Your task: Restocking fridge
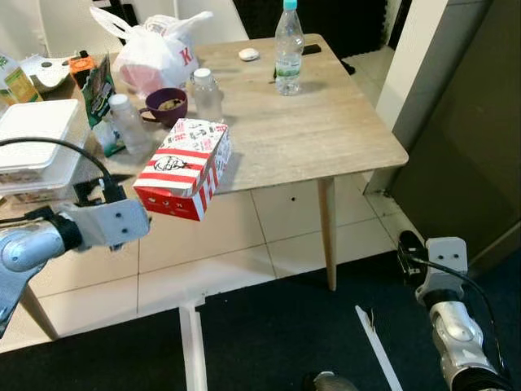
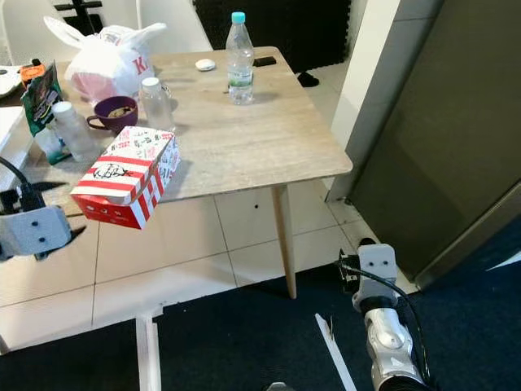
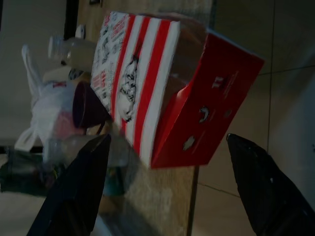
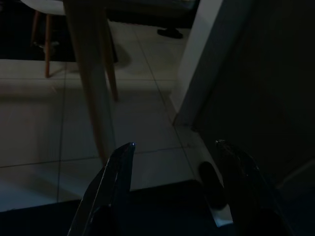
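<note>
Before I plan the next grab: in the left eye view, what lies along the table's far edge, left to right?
White bag → small white object → water bottle → dark flat object.

1. The white tub [image 1: 37,142] runs off the picture's edge.
2. The desk [image 1: 326,122] covers its far legs.
3. The left hand [image 3: 167,191] looks dim, its fingertips cropped.

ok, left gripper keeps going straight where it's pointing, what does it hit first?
Most likely the red-and-white striped box, whose near end overhangs the table edge. The left gripper is open, aimed at that end; the gap left is hard to judge.
</note>
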Tool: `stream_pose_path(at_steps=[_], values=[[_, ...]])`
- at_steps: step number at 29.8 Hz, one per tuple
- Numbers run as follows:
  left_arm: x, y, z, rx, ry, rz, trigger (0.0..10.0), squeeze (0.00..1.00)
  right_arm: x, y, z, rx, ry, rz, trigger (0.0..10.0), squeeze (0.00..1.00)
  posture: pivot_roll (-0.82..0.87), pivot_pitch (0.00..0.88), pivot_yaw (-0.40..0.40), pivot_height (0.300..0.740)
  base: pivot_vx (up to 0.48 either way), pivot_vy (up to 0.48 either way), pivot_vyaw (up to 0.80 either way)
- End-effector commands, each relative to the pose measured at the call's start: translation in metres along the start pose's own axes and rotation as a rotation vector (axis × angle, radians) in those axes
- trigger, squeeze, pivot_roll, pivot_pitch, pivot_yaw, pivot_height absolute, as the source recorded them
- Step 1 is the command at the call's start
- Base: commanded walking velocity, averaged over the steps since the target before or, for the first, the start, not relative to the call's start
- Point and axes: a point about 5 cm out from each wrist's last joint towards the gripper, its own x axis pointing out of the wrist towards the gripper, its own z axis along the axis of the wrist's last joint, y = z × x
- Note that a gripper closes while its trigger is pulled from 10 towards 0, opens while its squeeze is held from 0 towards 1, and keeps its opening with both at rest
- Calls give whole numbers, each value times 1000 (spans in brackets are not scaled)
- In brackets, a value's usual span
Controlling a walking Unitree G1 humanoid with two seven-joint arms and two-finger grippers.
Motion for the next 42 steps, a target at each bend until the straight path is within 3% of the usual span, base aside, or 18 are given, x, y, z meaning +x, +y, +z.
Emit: stream_pose_path(at_steps=[1, 7, 8, 10, 11, 15, 21, 29, 34, 42], values=[[9, -24, 0, 0, -8, -74, 10000, 51, -2, 0, -3, 9, 9, -4, 10000, 0, 24, 102, -9, 740, 0, 0, 0], [18, -34, 2, -11, -14, -112, 10000, 102, -4, 1, -5, 8, 12, -2, 10000, 0, 22, 107, -8, 740, 0, 0, 0], [23, -32, 0, 9, -4, -83, 10000, 176, -4, 1, -5, 8, 12, -3, 10000, 0, 20, 109, -7, 740, 0, 0, 0], [27, -31, -1, 24, 1, -62, 10000, 176, -4, 1, -5, 8, 12, -3, 10000, 0, 20, 109, -7, 740, 0, 0, 0], [32, -29, -2, 53, 11, -17, 10000, 122, -4, 1, -5, 8, 12, -3, 10000, 0, 16, 110, -5, 740, 0, 0, 0], [40, -26, -5, 138, 23, 89, 10000, 133, -5, 0, -5, 4, 6, -3, 10000, 0, -2, 110, -3, 740, 0, 0, 0], [34, -40, -6, 134, 6, 37, 10000, 102, -8, -5, -8, -1, 15, -13, 10000, 0, 8, 108, -11, 740, 0, 0, 0], [48, -52, -2, 140, -12, 37, 10000, 86, -2, 1, -3, -4, 11, 7, 10000, 0, 5, 92, -19, 740, 0, 0, 0], [57, -41, 6, 128, -59, 83, 10000, 0, -3, -1, -2, -7, 6, 5, 10000, 0, -7, 88, -15, 740, 0, 0, 0], [56, -18, 18, 74, -137, 100, 10000, 0, -8, -6, -8, -8, 17, -8, 10000, 0, -5, 90, -13, 740, 0, 0, 0]])
